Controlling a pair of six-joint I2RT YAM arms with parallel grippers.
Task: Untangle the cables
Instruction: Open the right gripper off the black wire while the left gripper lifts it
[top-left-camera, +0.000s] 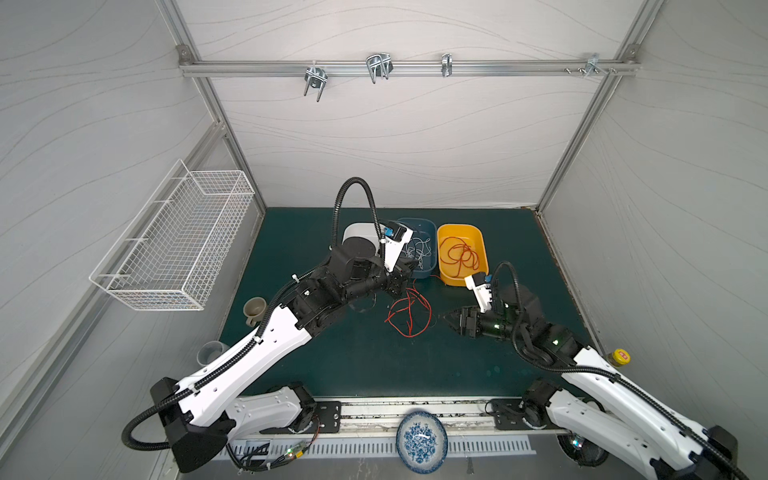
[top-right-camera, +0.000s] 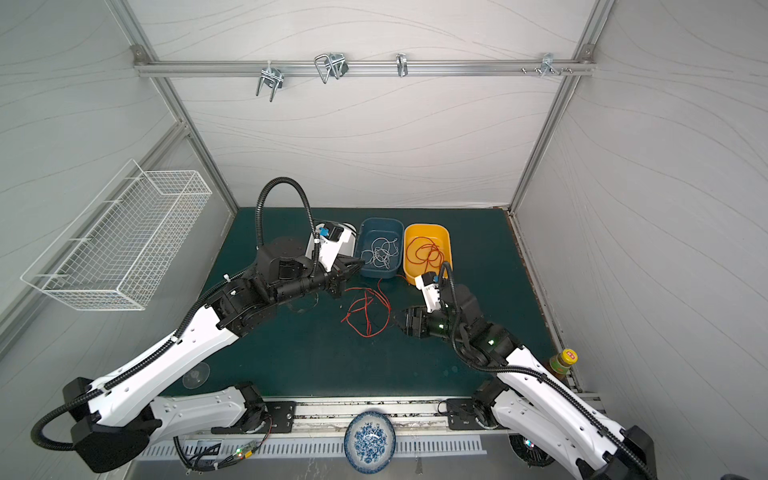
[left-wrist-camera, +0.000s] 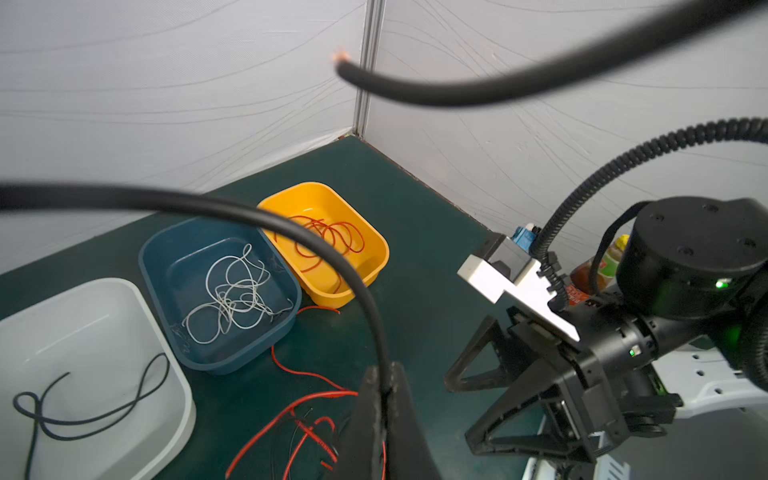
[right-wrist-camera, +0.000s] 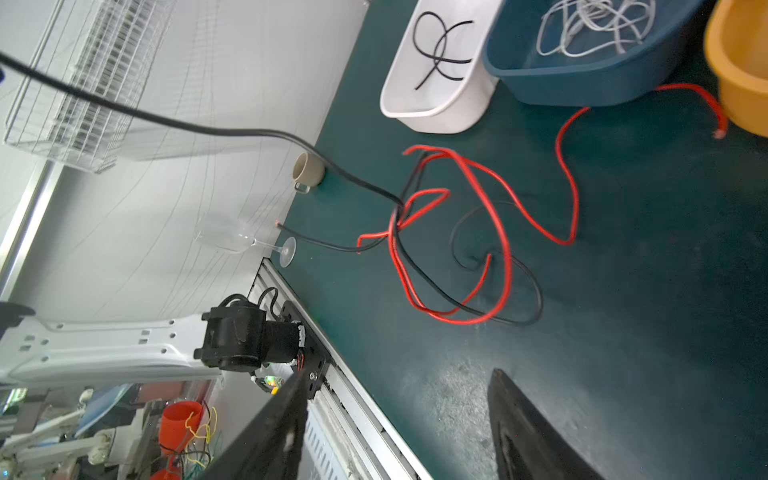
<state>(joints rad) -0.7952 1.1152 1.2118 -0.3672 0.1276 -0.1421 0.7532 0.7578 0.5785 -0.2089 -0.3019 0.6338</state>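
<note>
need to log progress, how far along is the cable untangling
Done: one black cable in the white plastic bin, white cables in the blue bin, red cables in the yellow bin. In hand: left gripper shut on a second black cable; right gripper open, empty. Left: the red-and-black tangle on the green mat.

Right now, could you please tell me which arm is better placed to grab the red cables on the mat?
Right: the right gripper is open and empty beside the red cables; the left gripper is shut on a black cable.
</note>
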